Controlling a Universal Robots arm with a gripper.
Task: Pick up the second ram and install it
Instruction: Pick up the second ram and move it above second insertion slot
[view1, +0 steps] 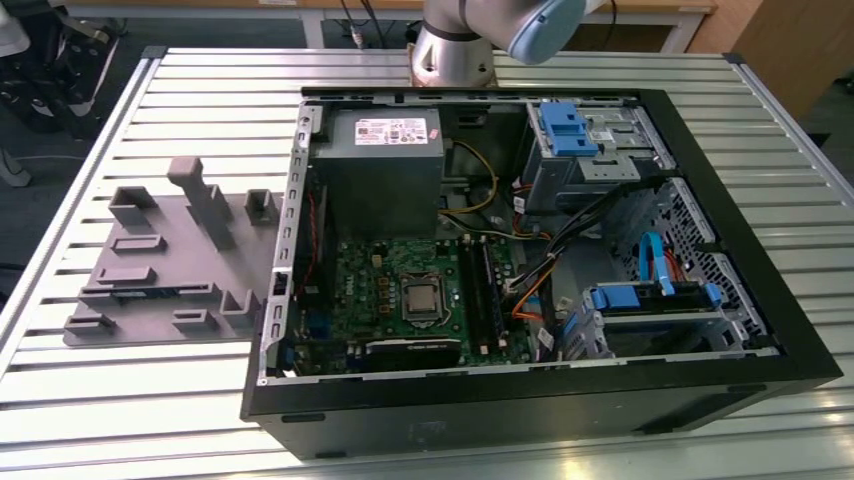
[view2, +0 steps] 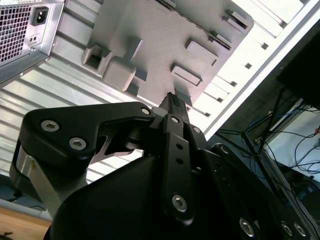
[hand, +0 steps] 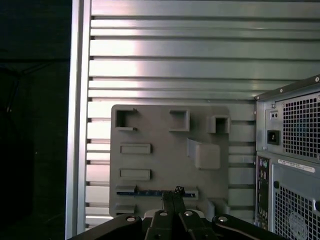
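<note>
The second ram (hand: 150, 192) is a thin blue stick lying on edge in a long slot of the grey fixture plate (hand: 165, 150). In the exterior view that plate (view1: 160, 260) lies on the table at the exterior view's left of the open computer case (view1: 534, 250), and the ram shows as a dark strip (view1: 147, 291) in it. My gripper (hand: 172, 196) hangs well above the plate, fingers pressed together with nothing between them, their tips not lined up over the ram's slot. The second wrist view shows the same shut gripper (view2: 172, 98) high over the plate (view2: 165, 45).
The case lies on its side on a slatted aluminium table (view1: 200, 90), with its motherboard (view1: 414, 290), power supply (view1: 380, 160) and blue drive brackets (view1: 567, 125) exposed. The case's rear panel (hand: 290, 150) stands beside the plate. Several empty holders rise from the plate.
</note>
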